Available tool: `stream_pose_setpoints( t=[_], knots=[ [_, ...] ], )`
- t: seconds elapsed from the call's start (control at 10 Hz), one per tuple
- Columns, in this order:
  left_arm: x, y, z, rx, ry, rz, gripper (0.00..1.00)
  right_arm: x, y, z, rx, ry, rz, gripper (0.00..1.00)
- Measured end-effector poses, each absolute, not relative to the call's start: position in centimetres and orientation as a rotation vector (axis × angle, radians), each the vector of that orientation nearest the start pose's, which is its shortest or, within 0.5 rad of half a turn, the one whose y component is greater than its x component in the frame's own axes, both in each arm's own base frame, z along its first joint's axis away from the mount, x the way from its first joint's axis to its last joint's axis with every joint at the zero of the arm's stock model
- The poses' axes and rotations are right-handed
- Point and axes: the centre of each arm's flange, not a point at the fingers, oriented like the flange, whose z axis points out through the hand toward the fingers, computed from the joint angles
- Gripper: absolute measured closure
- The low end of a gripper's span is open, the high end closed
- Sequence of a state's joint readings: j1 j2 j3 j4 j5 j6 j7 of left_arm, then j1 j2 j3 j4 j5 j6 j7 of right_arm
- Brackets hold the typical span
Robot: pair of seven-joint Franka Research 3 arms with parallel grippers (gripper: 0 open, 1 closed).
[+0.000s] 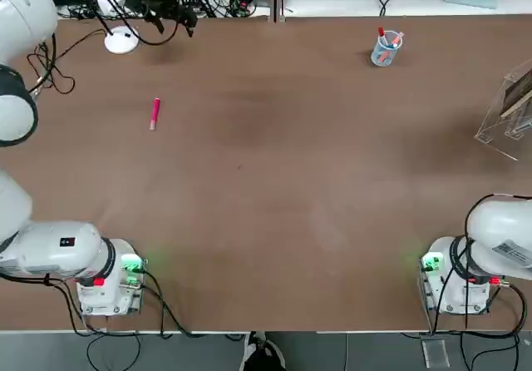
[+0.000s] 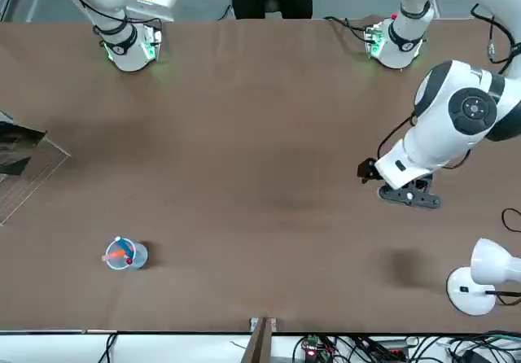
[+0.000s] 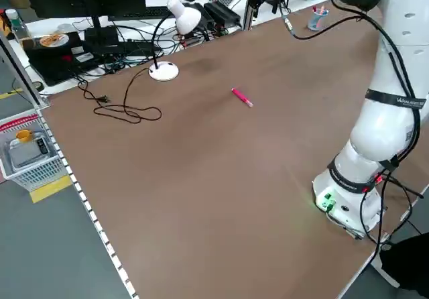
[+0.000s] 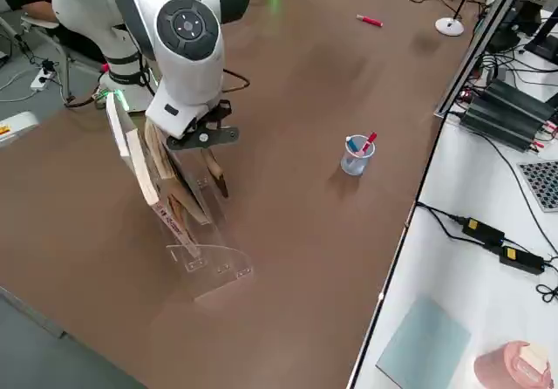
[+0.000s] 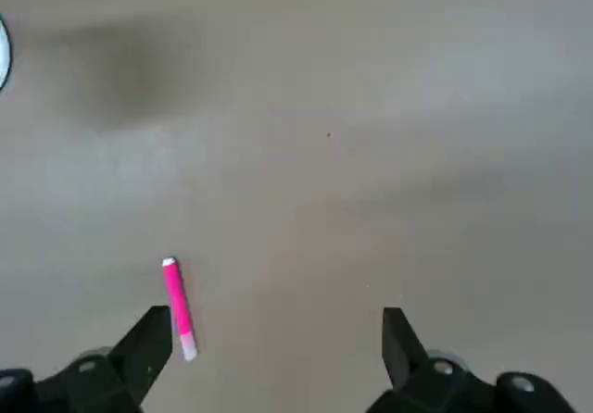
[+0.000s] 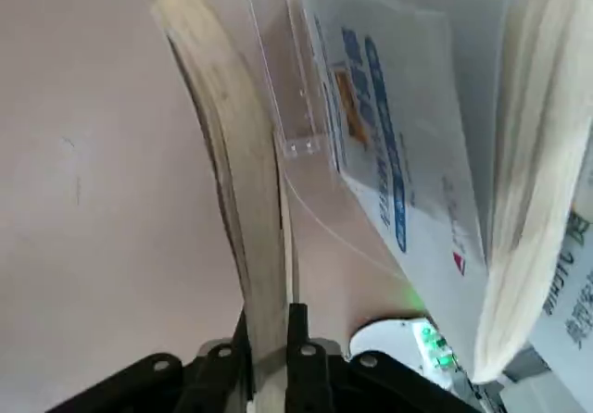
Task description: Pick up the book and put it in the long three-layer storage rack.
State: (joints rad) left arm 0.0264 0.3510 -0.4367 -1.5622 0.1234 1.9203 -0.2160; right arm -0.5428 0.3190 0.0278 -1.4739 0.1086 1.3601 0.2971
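Your desk point(image 1: 274, 180) is largely bare. The long three-layer storage rack point(image 4: 196, 232) stands near its edge on the robot's right, and it already carries other printed volumes.

The right end effector point(image 4: 205, 145) is poised over the rack, clamped on the book point(image 6: 236, 181). You can see the book edge-on in the right wrist view, its pages bowing between the jaws and its free end reaching down beside a clear panel. Whether it sits in a slot yet cannot be told.

The left end effector point(image 5: 278, 353) hangs with jaws apart above the far left of the desk, near the pink marker point(image 1: 155, 113) and the white lamp point(image 1: 121, 41). It holds nothing.

Risks, in my judgement:
- The bowed book may catch on a panel edge and buckle if you push further.
- The light acrylic rack may slide or tip.
- Releasing too early could let the book fall outside the tier.

The pen cup point(image 1: 385, 48) stands well clear.
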Motion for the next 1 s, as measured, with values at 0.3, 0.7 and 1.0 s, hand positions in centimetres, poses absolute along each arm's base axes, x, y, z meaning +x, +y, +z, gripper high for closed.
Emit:
stream_pose_setpoints(
  t=[0.3,0.7,1.0],
  knots=[
    [62.5,-20.4,46.5,-3.145,0.381,-0.054,0.01,53.6,-29.3,46.9,-2.692,1.139,0.568,0.85],
    [63.3,-15.3,46.2,-3.116,0.441,0.011,0.05,53.6,-29.9,46.1,-2.695,1.132,0.551,0.85],
    [62.9,-13.9,45.9,-3.101,0.433,0.092,0.05,53.9,-30.1,44.6,-2.688,1.134,0.568,0.85]
  ],
)
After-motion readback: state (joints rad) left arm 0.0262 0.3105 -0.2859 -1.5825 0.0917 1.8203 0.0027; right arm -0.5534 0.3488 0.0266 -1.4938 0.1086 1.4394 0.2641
